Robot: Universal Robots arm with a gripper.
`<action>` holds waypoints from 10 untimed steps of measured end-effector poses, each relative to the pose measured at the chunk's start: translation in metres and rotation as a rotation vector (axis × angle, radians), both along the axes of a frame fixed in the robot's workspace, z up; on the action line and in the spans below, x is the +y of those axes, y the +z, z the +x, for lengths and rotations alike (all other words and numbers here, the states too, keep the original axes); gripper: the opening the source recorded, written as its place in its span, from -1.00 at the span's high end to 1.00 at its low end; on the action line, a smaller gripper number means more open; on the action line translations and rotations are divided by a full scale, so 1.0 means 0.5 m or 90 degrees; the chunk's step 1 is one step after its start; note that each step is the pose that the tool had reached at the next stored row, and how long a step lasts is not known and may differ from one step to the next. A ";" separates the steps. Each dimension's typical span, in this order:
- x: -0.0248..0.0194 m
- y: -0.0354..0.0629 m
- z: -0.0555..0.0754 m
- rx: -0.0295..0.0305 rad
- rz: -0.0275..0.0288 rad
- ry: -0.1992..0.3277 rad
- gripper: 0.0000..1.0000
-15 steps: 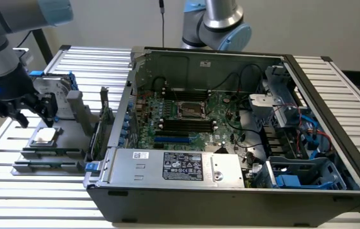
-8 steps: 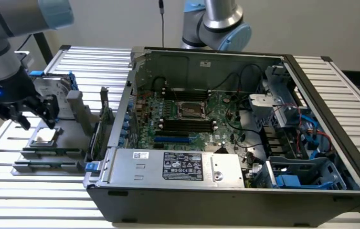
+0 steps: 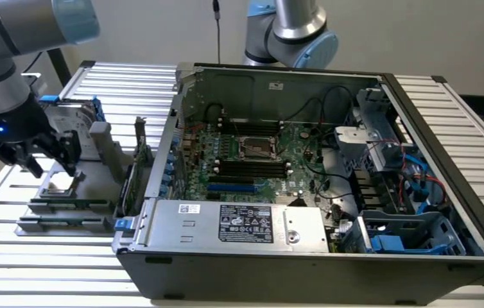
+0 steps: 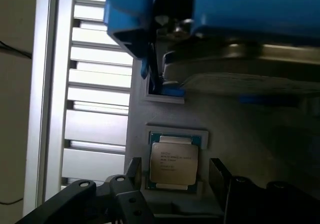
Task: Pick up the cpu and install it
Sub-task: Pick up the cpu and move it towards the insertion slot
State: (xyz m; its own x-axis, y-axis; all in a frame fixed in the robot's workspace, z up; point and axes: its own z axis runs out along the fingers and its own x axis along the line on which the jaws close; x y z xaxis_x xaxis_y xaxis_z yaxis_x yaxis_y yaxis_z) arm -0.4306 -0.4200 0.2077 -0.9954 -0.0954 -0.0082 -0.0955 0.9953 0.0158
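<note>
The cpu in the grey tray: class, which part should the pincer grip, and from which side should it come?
Probably its two opposite side edges, from straight above. The cpu lies flat, metal top up, sunk in a recess of the grey tray, and the open pincer straddles it.

Slatted metal table (image 3: pixel 473 109) bears computer case (image 3: pixel 311 274); grey parts holder (image 3: pixel 90 192) alongside.

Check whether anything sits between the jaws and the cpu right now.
Nothing visible does. The gripper hangs above the cpu, jaws open to either side of it, and the chip's top is bare.
</note>
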 end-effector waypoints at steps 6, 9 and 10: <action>-0.0029 -0.013 0.000 -0.0022 0.0000 0.000 -0.31; -0.0036 -0.017 0.000 -0.0028 0.0000 0.000 -0.31; -0.0037 -0.019 0.000 -0.0029 0.0000 0.000 -0.31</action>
State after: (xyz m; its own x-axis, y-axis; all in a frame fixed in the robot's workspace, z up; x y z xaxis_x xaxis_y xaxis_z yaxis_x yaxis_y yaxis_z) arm -0.4306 -0.4219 0.1984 -0.9954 -0.0953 -0.0128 -0.0955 0.9953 0.0153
